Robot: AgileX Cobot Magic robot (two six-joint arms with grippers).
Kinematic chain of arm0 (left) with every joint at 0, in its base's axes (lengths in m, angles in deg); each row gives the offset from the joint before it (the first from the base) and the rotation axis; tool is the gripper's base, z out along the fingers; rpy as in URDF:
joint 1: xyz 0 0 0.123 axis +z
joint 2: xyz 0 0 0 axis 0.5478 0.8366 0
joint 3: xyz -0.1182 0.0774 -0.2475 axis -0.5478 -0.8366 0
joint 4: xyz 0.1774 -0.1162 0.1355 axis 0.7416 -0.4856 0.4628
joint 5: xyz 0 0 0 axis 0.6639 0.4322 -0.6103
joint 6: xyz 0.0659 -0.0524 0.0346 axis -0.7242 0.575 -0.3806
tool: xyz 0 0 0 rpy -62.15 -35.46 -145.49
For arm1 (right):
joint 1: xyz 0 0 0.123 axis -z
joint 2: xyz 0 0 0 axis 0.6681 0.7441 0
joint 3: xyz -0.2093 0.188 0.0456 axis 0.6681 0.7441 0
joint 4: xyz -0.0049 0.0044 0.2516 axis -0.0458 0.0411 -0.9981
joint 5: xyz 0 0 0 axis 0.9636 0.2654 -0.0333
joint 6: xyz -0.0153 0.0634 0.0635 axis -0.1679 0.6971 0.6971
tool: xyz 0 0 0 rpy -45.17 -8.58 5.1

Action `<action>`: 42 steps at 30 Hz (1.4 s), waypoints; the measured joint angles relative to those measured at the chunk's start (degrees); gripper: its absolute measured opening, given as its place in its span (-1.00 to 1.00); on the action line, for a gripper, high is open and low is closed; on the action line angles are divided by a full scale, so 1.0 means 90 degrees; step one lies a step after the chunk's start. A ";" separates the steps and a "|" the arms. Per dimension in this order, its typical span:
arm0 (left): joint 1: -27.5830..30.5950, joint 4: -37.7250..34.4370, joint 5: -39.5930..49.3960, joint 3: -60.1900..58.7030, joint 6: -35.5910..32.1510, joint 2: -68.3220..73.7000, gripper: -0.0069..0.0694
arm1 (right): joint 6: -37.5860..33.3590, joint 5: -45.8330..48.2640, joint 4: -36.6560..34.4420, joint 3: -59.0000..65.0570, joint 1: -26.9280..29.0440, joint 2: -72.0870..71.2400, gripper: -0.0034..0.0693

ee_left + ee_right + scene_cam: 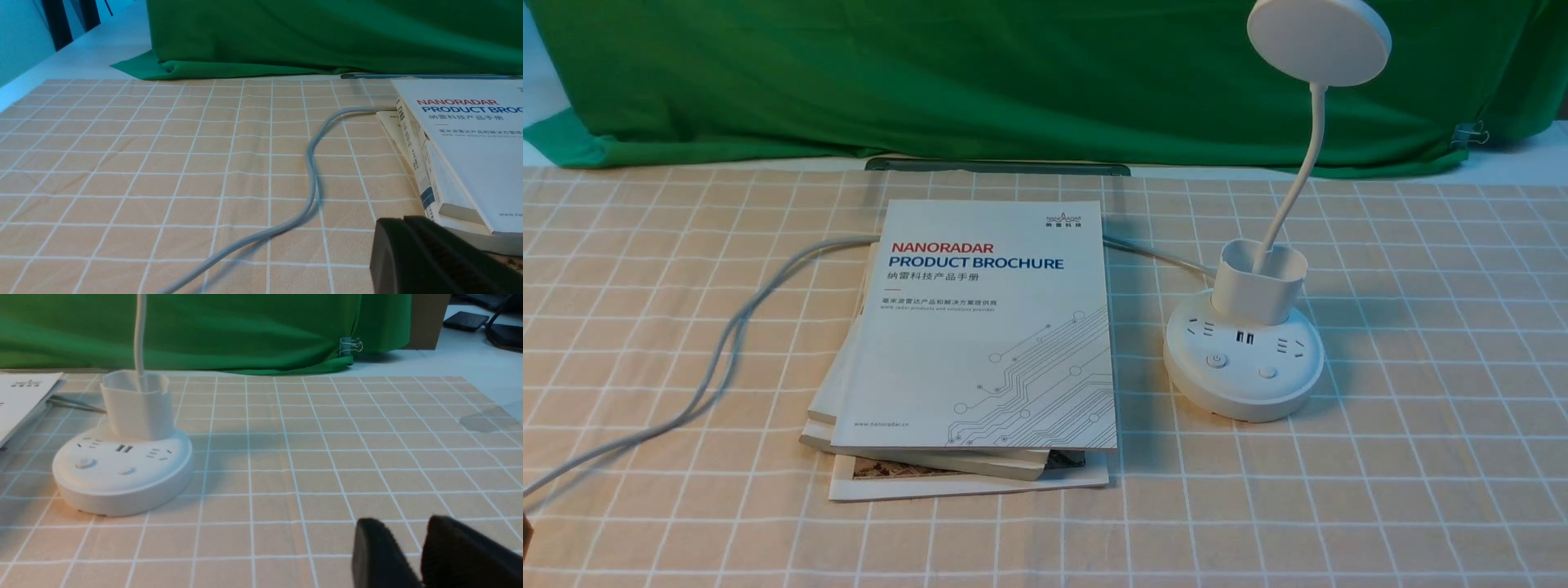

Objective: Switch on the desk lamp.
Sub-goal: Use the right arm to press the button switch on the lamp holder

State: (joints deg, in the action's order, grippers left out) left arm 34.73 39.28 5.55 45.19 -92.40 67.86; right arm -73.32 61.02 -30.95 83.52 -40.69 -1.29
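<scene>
Grippers [408, 522] front a checked tablecloth [1421, 457] and green backdrop [1013, 82].

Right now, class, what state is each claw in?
Left claw: closed, nothing visible in its grip.
Right claw: slightly open, nothing between its fingertips.

Taking the brochure [988, 335] as our landmark, we see the desk lamp [1245, 359] standing to its right, a grey cable [723, 343] running out to its left, and, beneath it, what look like books [1013, 462].
</scene>
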 joint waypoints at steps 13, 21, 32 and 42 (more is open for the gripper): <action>0.0000 0.0000 0.0000 0.0000 0.0000 0.0000 -0.76 | 0.0007 0.0000 0.0000 0.0000 0.0000 0.0000 -0.24; 0.0353 0.0000 0.0000 0.0000 0.0000 0.0000 -0.76 | 0.0002 0.0000 0.0000 0.0000 0.0000 0.0000 -0.24; 0.0532 -0.0005 0.0000 0.0000 0.0000 0.0000 -0.76 | 0.0666 0.0000 -0.0034 0.0000 0.0000 0.0000 -0.24; 0.0258 -0.0007 0.0000 0.0000 0.0000 0.0000 -0.76 | 0.0849 0.0000 -0.0045 0.0000 0.0000 0.0000 -0.24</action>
State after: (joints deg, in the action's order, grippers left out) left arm 37.05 39.21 5.55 45.19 -92.40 67.86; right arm -65.69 61.02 -31.36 83.52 -40.69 -1.29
